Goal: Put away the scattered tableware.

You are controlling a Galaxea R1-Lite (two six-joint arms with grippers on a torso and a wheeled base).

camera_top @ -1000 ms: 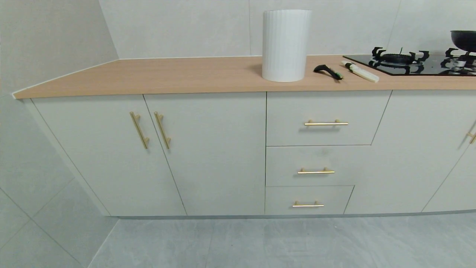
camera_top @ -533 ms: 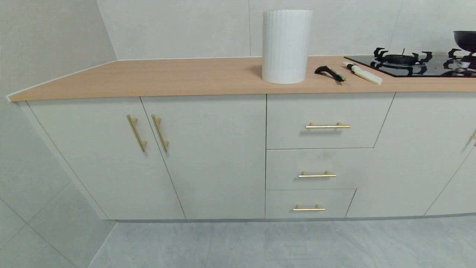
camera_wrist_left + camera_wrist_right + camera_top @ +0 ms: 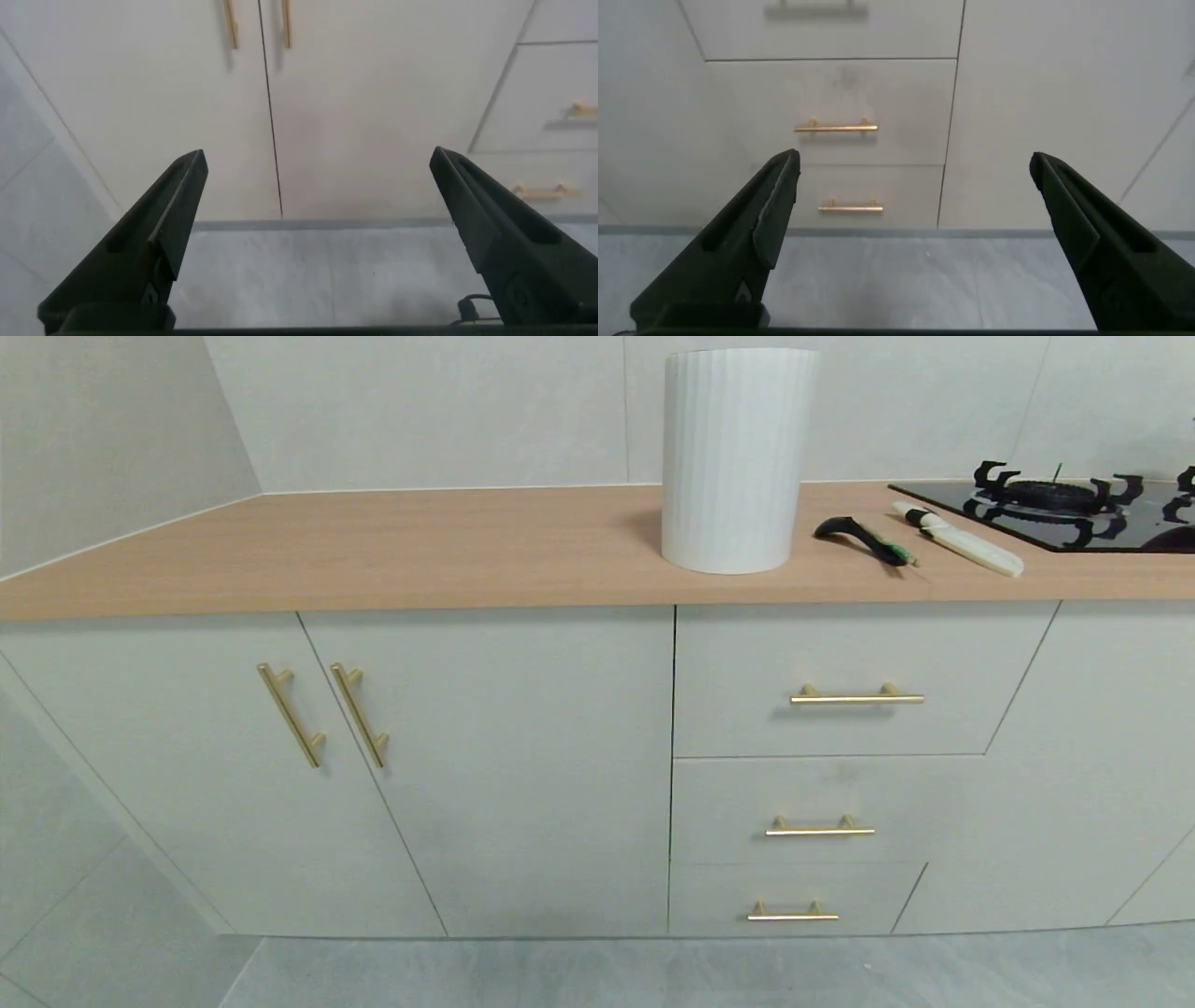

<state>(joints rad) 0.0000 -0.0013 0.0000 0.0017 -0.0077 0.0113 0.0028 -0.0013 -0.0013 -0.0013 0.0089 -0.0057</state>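
No text or number is legible — anywhere.

A tall white ribbed container [image 3: 733, 457] stands upright on the wooden counter [image 3: 420, 546]. Just to its right lie two utensils, side by side but apart, both angled across the counter: a curved black-handled utensil [image 3: 859, 537] with a green tip, and a long cream-coloured utensil [image 3: 962, 543] with a dark band near its far end.

End effectors — visible form and finish
The left matte black two-finger gripper [image 3: 318, 159] and the right matte black two-finger gripper [image 3: 915, 161] are alike: the fingers [image 3: 149, 243] are flat-faced, wedge-shaped bars, broad at the base and narrowing to blunt tips — edges bevelled, showing dark grey.
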